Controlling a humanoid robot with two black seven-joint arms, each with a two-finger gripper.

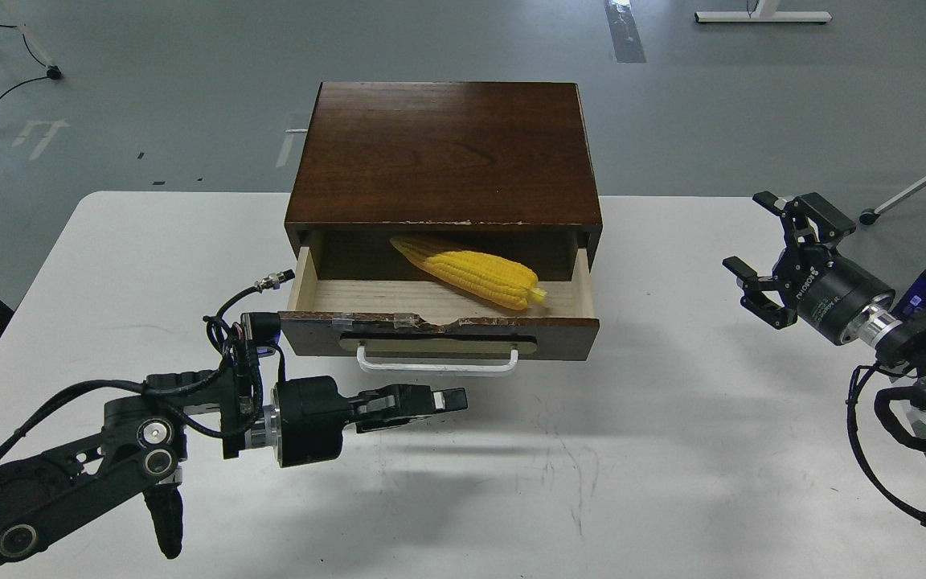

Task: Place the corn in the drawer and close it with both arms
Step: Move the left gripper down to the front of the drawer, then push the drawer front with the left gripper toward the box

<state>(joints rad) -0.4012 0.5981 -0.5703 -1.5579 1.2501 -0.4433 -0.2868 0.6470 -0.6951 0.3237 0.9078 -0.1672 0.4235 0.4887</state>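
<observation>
The bright yellow corn cob is already lying inside the pale wood drawer with the dark brown chipped front. It lies slanted, with its thin pointed end toward the back left and its fat end toward the front right. It touches nothing but the drawer floor. The drawer is pulled out of the dark wooden box and is still open, so I think the only job left is to push it shut.

The left black two-finger gripper hangs low over the white table, just in front of the drawer and higher than the white bar handle. Its fingers point to the right, side-on to the drawer front, and they look pressed together with nothing between them. It is not touching the handle or the front.

The right black two-finger gripper is well apart from the drawer, off to the right side. Its fingers are spread wide and hold nothing.

The drawer front lies straight behind the left gripper (away from the robot), so the left arm is much nearer. A push would have to go straight back, toward the box. The right arm would need to come in a long way first.
</observation>
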